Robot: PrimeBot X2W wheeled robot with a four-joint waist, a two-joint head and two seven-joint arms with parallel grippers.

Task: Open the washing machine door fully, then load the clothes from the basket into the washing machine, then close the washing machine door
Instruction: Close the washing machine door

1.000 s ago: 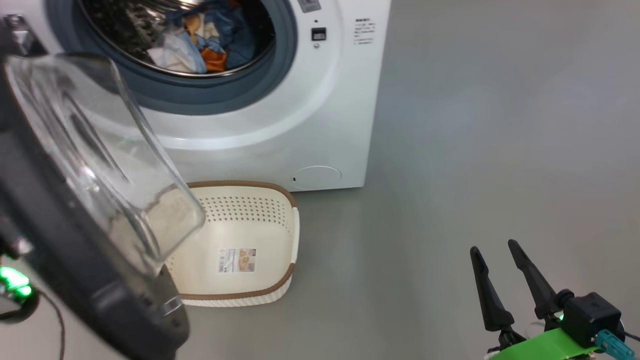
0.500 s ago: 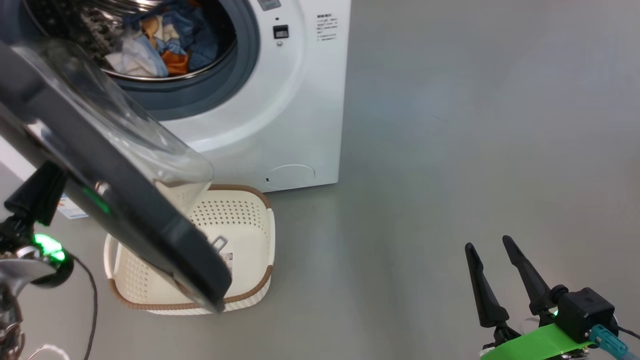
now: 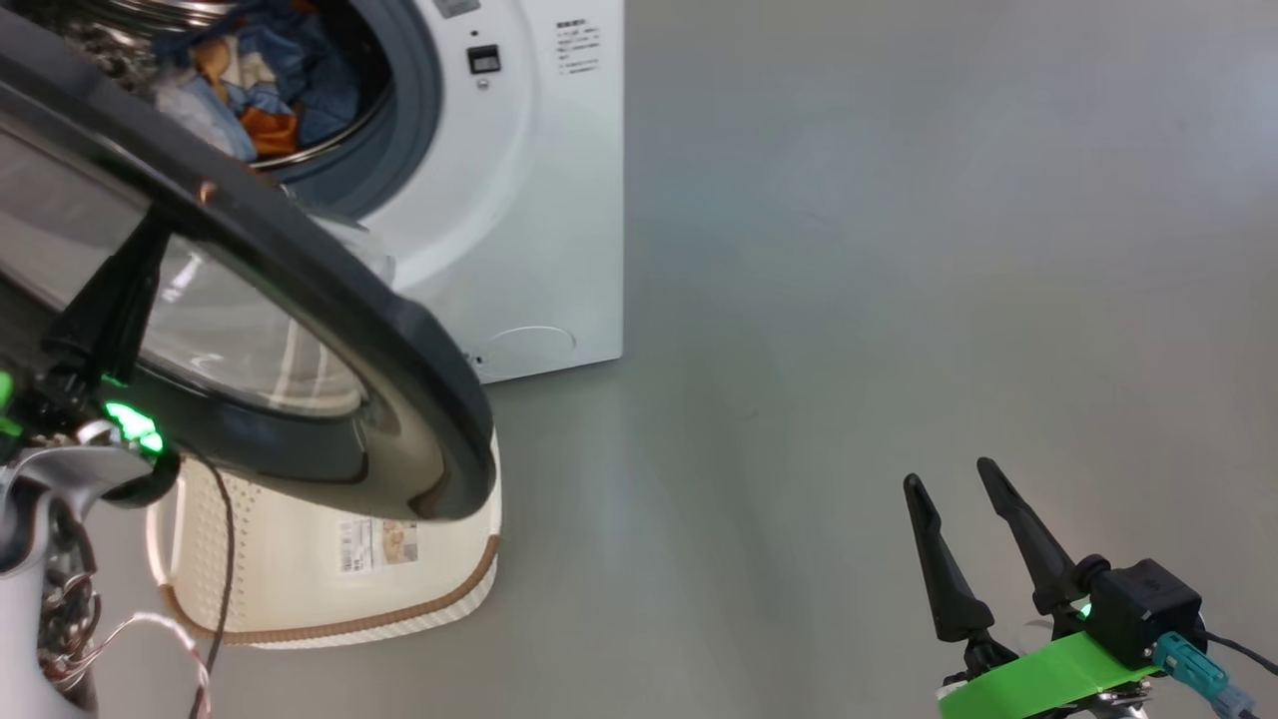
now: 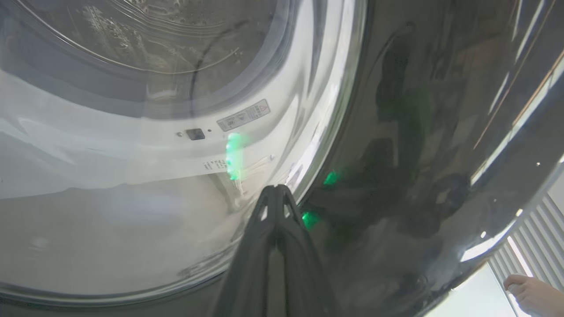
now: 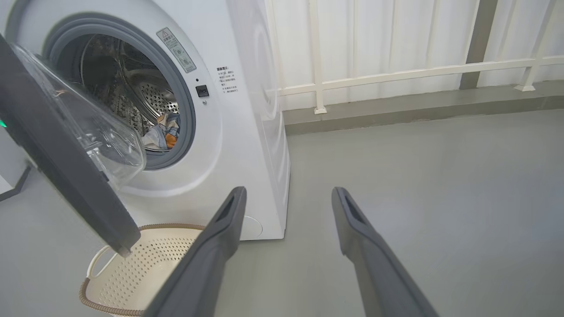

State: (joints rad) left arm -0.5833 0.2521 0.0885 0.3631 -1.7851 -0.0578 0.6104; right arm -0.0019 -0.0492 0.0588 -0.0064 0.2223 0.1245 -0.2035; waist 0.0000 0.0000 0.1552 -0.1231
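The white washing machine (image 3: 539,200) stands at the upper left with its round black door (image 3: 399,340) swung partway across the opening. Blue and orange clothes (image 3: 260,90) lie in the steel drum. My left gripper (image 3: 150,235) is shut, its tips (image 4: 275,189) pressed against the door's glossy outer face (image 4: 418,132) beside the glass. The cream basket (image 3: 329,599) sits on the floor under the door, a label sticker showing at its bottom. My right gripper (image 3: 958,489) hangs open over bare floor at the lower right, well apart from the machine (image 5: 246,132).
Grey floor spreads to the right of the machine. A white railing and wall (image 5: 396,75) run behind it. A person's hand (image 4: 533,293) shows at the lower right of the left wrist view. Cables hang from my left arm (image 3: 215,559) over the basket.
The door has swung toward the machine's opening, its outer face now turned to the head camera, with my left gripper against it. The head view has shifted; the right gripper stays open.
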